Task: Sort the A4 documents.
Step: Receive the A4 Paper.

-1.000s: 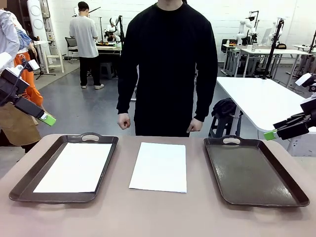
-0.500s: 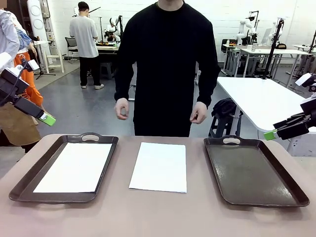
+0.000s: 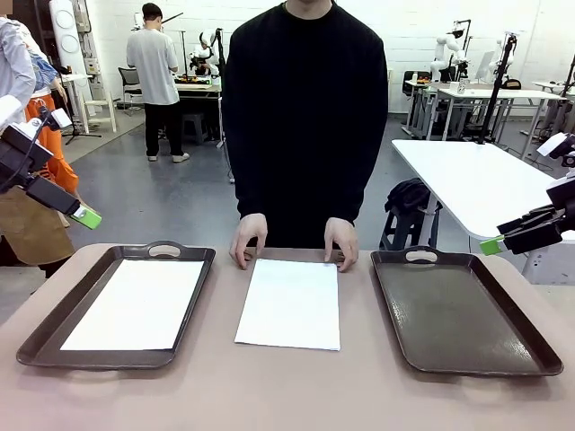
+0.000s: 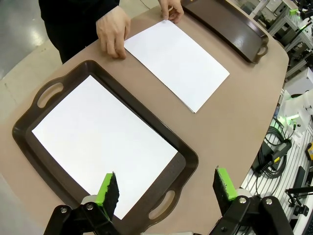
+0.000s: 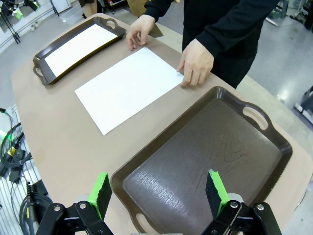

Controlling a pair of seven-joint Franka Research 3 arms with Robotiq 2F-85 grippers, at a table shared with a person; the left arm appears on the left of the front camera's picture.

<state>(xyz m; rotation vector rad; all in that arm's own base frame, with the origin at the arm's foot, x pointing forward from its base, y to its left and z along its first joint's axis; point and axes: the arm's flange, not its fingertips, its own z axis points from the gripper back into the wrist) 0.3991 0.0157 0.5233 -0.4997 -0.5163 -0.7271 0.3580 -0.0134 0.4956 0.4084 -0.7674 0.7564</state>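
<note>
The person has lowered one hand (image 3: 249,241) and the other hand (image 3: 342,244) onto the far corners of the loose sheets (image 3: 290,303) at mid-tabletop, probably to pass or shift them. Another sheet (image 3: 135,303) lies in the left tray (image 3: 54,323); the right tray (image 3: 467,314) holds nothing. The left gripper (image 4: 165,187) and right gripper (image 5: 158,188) hover with jaws apart.

A4 documents, plain white blank sheets, lie flat with their long sides running away from the camera. One sheet (image 3: 135,303) fills most of the floor of the dark brown tray (image 3: 76,305) at the lower left of the frame. A stack of sheets lies on the bare table (image 3: 287,386) at the centre, apart from that tray. One hand (image 3: 247,241) of a person touches its far left corner and the other hand (image 3: 342,242) its far right corner.
</note>
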